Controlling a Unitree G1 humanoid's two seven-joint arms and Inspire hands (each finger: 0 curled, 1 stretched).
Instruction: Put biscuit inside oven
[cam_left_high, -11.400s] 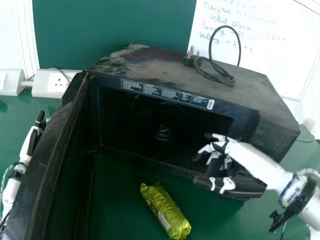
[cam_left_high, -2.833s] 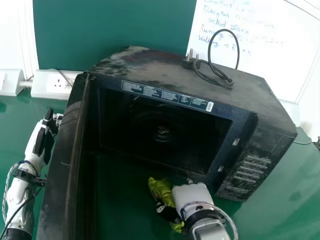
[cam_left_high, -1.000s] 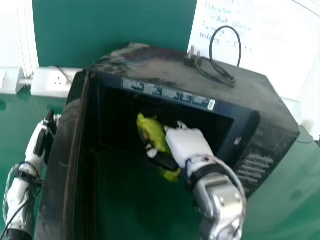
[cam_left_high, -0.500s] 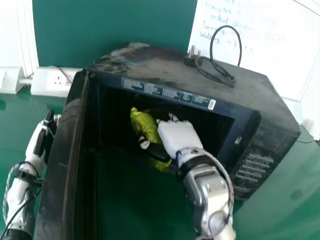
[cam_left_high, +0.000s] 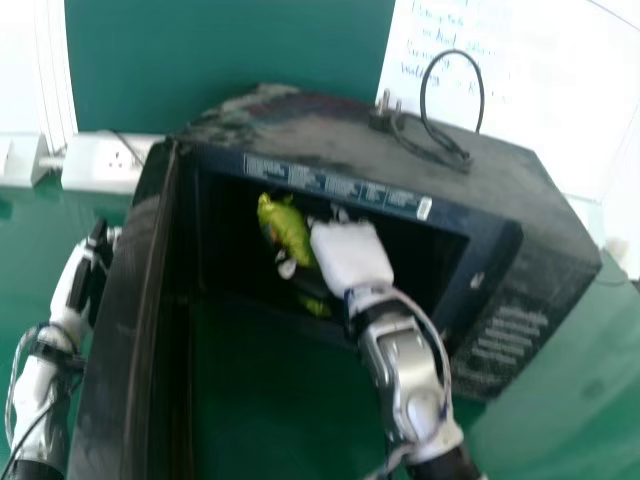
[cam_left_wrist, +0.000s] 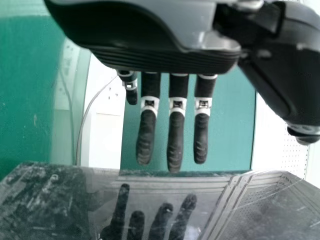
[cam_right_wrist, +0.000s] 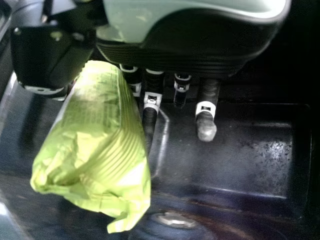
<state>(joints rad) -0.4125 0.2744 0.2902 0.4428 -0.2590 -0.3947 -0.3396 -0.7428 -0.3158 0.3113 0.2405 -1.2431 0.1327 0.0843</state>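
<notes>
My right hand (cam_left_high: 350, 257) reaches through the front opening of the black oven (cam_left_high: 400, 190), curled round the yellow-green biscuit packet (cam_left_high: 287, 232). In the right wrist view the packet (cam_right_wrist: 97, 150) is held between the thumb and fingers of my right hand (cam_right_wrist: 151, 102), above the oven's dark floor (cam_right_wrist: 235, 155). The oven door (cam_left_high: 118, 330) stands wide open on the left. Beyond the door, at the far left, is my left hand (cam_left_high: 85, 275); its fingers hang straight in the left wrist view, where the left hand (cam_left_wrist: 176, 120) is above a dark, shiny surface.
A black cable with a plug (cam_left_high: 437, 125) lies on top of the oven. A white socket box (cam_left_high: 105, 163) stands behind at the left, and a whiteboard (cam_left_high: 540, 90) behind at the right. The green table (cam_left_high: 290, 420) extends in front of the opening.
My right hand has carried the packet from the table up and forward into the oven opening, shifting slightly left and deeper lately. The left hand has stayed still over the last second.
</notes>
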